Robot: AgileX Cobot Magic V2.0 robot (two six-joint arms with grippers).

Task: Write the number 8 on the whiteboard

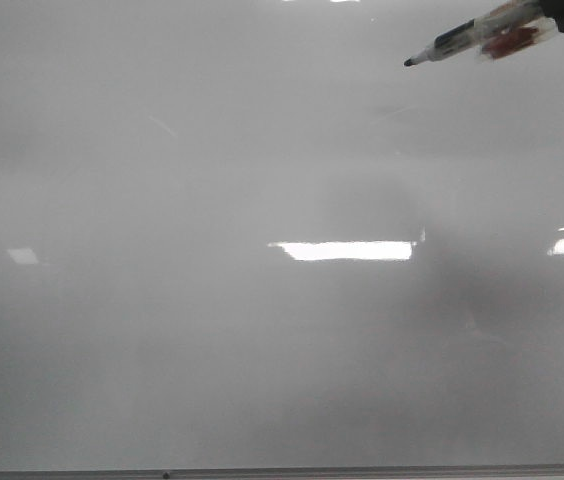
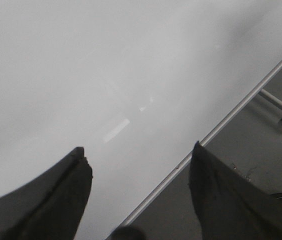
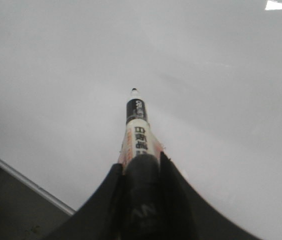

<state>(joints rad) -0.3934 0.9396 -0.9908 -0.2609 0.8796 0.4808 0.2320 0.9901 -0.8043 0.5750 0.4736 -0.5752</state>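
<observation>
The whiteboard fills almost all of the front view, pale grey and glossy, with a thin metal edge strip along its near side. Bright white light reflections lie on it around the middle and toward the right. No drawn figure can be seen on the board in any view; its surface looks unmarked.

Above the far right part of the board is a marker with a black tip, and its tip points toward the left side of the board. The tip does not touch the board. The right gripper is clamped on the marker body, one finger on each side.

The left gripper is over the board near its edge strip, with its fingers wide apart and holding nothing.
</observation>
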